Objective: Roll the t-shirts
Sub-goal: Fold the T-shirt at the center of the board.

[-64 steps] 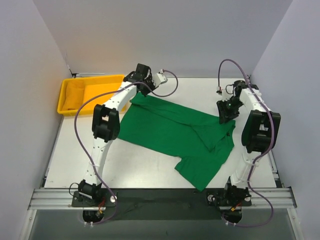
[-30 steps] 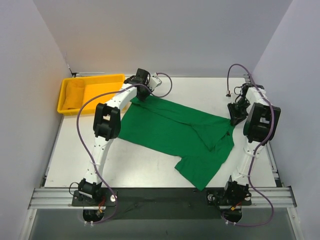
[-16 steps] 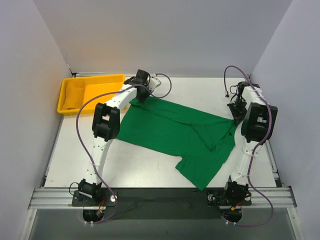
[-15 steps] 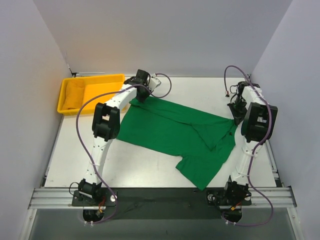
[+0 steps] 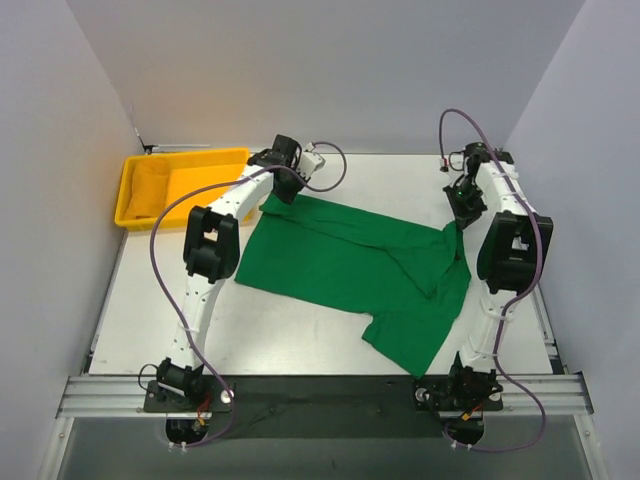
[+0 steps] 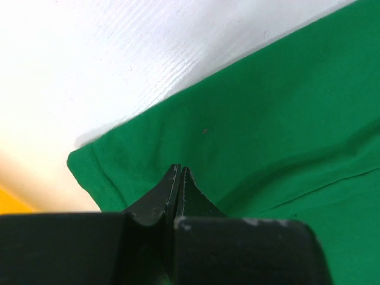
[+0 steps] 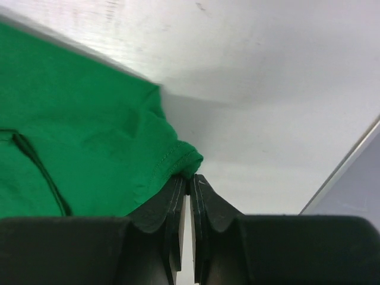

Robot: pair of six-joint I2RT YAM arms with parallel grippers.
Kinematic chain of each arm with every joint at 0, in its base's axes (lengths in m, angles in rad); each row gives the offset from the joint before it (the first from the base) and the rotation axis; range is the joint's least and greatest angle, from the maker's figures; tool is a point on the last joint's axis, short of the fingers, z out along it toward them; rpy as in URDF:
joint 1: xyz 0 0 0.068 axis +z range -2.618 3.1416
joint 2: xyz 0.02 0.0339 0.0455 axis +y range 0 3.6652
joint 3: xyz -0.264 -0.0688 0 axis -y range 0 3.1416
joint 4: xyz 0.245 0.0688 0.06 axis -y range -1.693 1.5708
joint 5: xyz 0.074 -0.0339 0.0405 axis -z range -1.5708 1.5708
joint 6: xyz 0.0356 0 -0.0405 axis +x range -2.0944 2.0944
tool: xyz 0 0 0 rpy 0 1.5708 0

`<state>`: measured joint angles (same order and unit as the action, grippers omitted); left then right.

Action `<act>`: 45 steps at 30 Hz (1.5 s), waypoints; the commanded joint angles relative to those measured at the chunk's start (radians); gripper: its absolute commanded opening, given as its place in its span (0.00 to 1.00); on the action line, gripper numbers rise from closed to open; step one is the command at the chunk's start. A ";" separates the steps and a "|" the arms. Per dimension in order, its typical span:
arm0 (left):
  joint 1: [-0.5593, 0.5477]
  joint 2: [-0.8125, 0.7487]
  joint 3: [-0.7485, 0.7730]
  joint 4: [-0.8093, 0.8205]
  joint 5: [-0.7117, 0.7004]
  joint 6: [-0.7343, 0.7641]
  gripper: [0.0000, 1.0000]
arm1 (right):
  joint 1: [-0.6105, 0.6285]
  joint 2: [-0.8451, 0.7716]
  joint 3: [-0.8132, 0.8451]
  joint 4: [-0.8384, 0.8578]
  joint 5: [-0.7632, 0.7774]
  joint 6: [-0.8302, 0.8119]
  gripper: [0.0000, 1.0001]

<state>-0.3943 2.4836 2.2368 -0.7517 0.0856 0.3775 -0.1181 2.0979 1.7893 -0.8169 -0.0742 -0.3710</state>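
Now the right gripper (image 7: 189, 178), pinching a hem corner of the green t-shirt (image 5: 350, 265), has drawn it toward the upper right of the top view while the left gripper (image 6: 178, 172) stays pressed down near the upper-left corner, stretching the cloth flatter across mid-frame for rolling.

Soft matt green cloth t-shirt (image 5: 340, 265), smooth, faintly ribbed white table (image 5: 270, 335), glossy yellow plastic tray (image 5: 200, 182)
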 commanded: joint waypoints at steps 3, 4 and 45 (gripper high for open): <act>-0.002 -0.069 0.023 0.002 -0.018 0.017 0.00 | 0.026 -0.001 0.056 -0.048 0.134 -0.023 0.08; 0.000 -0.069 0.021 0.005 -0.026 0.017 0.00 | 0.012 0.004 0.068 -0.048 0.148 -0.019 0.06; 0.011 0.020 -0.054 0.020 -0.115 0.021 0.00 | -0.014 0.301 0.246 -0.220 0.283 -0.174 0.03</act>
<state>-0.3908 2.4893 2.2127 -0.7452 0.0292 0.4160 -0.1242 2.3787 1.9709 -0.9360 0.1314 -0.5079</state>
